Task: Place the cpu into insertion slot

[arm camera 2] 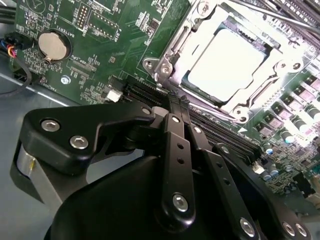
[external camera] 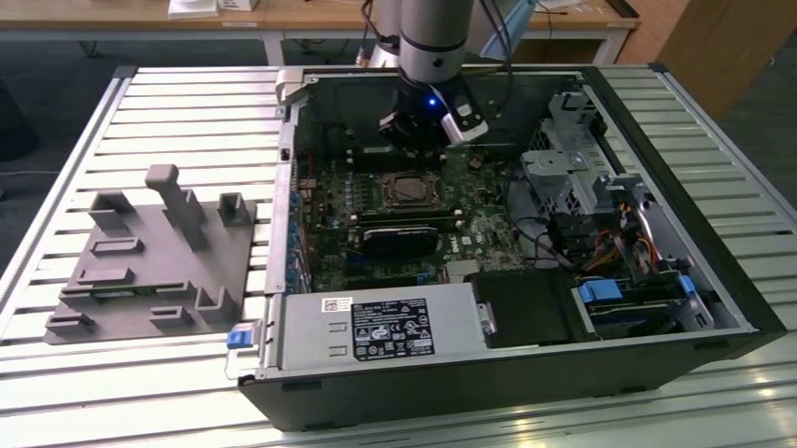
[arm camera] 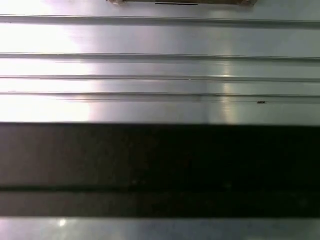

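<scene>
An open computer case (external camera: 697, 280) lies on a slatted metal table (external camera: 187, 112). The gripper (external camera: 417, 140) hangs over the green board's (arm camera 2: 125, 45) far part, its fingertips together and empty. The cpu (arm camera 2: 227, 62) sits inside the insertion slot (arm camera 2: 172, 60), just in front of the gripper

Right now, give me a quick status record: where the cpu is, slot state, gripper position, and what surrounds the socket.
cpu: lying flat inside the socket, pale metal face up
insertion slot: occupied, metal bracket rim framing the chip
gripper: empty, above the board beside the socket, fingers together
near socket: long black connector strips between gripper and socket; coin battery off to one side
computer case: open, on a slatted table
</scene>
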`<state>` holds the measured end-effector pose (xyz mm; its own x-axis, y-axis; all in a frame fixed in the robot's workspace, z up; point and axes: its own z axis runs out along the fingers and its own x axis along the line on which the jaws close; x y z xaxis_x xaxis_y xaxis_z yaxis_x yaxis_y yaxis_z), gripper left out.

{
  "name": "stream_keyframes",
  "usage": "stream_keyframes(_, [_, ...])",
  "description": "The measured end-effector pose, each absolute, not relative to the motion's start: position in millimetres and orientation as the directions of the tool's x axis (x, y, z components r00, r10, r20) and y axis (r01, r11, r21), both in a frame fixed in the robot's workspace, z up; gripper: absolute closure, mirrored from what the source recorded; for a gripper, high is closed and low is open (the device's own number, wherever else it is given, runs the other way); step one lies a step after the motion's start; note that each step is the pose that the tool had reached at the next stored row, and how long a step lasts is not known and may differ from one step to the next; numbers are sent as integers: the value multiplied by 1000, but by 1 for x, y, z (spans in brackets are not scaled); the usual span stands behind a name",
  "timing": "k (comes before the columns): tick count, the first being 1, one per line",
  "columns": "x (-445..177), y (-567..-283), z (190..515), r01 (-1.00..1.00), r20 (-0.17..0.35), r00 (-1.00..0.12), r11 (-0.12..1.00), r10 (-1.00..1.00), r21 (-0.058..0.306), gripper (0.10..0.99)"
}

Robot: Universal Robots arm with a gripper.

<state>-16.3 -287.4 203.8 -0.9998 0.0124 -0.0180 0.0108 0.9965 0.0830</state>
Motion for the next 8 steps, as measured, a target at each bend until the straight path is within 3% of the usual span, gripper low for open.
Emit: stream_keyframes(8, [-14, -288, 200, 11, -17, -1000, 998, 12, 66, 980])
